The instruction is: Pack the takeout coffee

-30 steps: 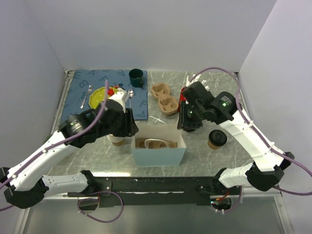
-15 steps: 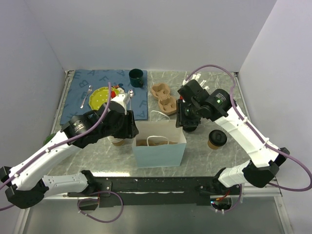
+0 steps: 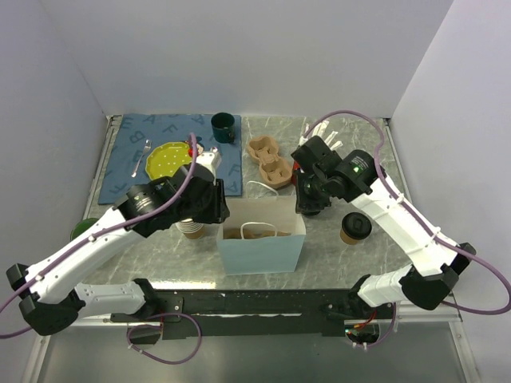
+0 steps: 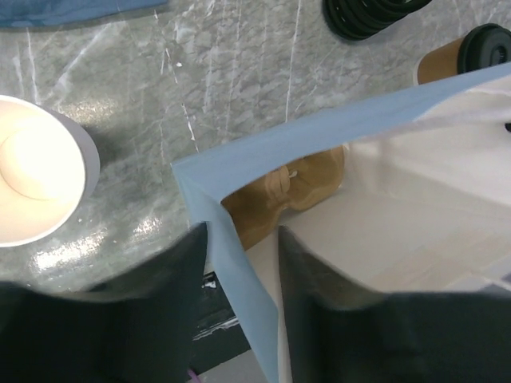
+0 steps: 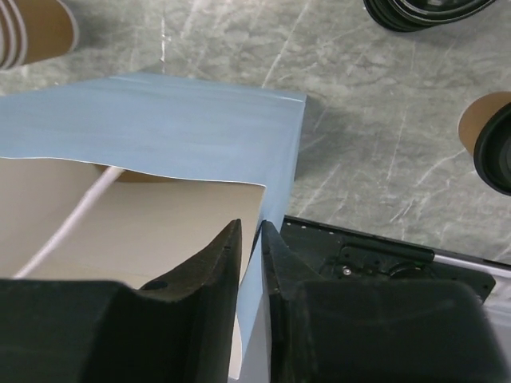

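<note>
My right gripper is clenched on the blue paper bag's right wall. My left gripper straddles the bag's left wall, though I cannot tell whether it pinches. A brown pulp cup carrier lies inside the bag, and the takeout coffee stands upright just right of it, lid up.

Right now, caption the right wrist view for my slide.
Right jaws pinch the wall of the open blue paper bag; the lidded takeout coffee stands on the marble table alongside.
</note>
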